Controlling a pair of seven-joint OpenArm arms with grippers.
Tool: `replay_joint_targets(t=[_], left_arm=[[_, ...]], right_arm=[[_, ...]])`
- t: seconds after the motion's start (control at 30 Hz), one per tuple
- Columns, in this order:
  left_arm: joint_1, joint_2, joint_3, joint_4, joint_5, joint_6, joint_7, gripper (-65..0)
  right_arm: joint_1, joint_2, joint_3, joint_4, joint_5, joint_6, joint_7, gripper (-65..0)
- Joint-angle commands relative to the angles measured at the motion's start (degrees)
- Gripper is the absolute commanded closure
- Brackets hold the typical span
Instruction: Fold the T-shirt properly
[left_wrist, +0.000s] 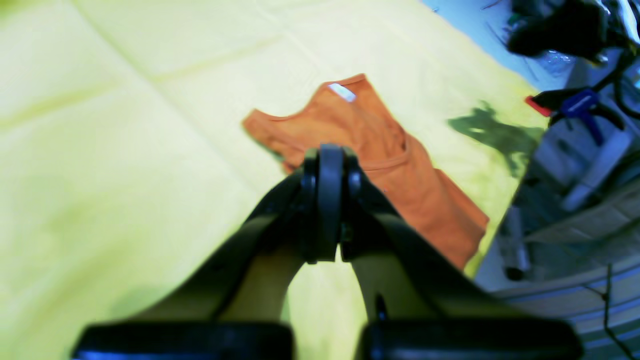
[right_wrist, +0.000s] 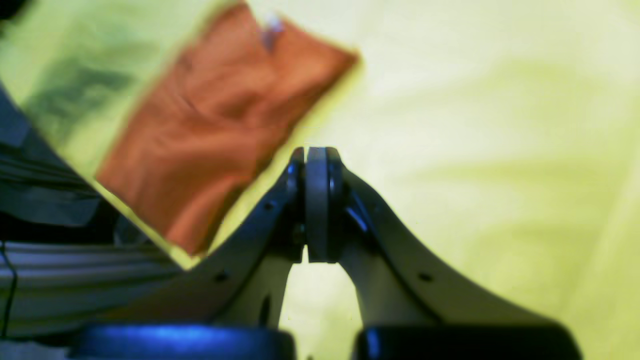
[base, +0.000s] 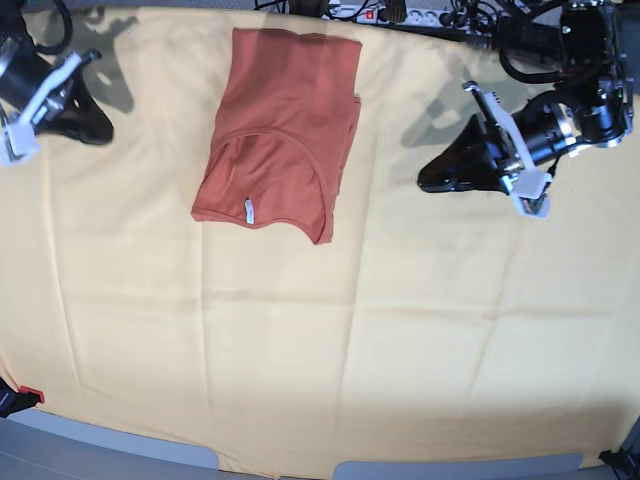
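The rust-orange T-shirt (base: 280, 120) lies folded into a narrow stack at the back middle of the pale yellow cloth (base: 350, 350), collar and white label (base: 248, 210) toward the front. My left gripper (base: 427, 180) hovers right of the shirt, shut and empty; in the left wrist view (left_wrist: 325, 155) its jaws are pressed together with the shirt (left_wrist: 400, 175) beyond them. My right gripper (base: 103, 130) is far left of the shirt, shut and empty; in the right wrist view (right_wrist: 315, 155) the shirt (right_wrist: 210, 135) lies up and to the left.
A power strip with cables (base: 400, 15) lies along the table's back edge. A red clamp (base: 30, 393) grips the cloth at the front left corner. A blue and red clamp (left_wrist: 575, 102) sits at the cloth's edge near the shirt.
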Motion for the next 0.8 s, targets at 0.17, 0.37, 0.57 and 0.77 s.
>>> replay_joint_targets(t=[0.17, 0.37, 0.57, 0.77], left_arm=[[8.9, -2.5, -7.8, 6.8, -2.1, -0.5, 0.7, 0.0], [19.8, -3.0, -16.0, 9.9, -8.3, -0.5, 7.0, 0.0], [29.2, -2.9, -22.3, 10.5, -13.9, -0.5, 11.2, 0.0], [37.4, -2.9, -23.8, 10.6, -17.5, -0.5, 15.6, 0.0]], right_arm=[[-9.4, -0.3, 8.7, 1.0, 1.8, 0.1, 0.3, 0.0], [-18.1, -2.6, 14.7, 1.0, 1.8, 0.1, -1.4, 0.0], [-26.1, -3.2, 17.2, 1.0, 1.8, 0.1, -1.4, 0.0], [-34.3, -3.5, 17.3, 0.9, 1.8, -0.3, -1.4, 0.0]])
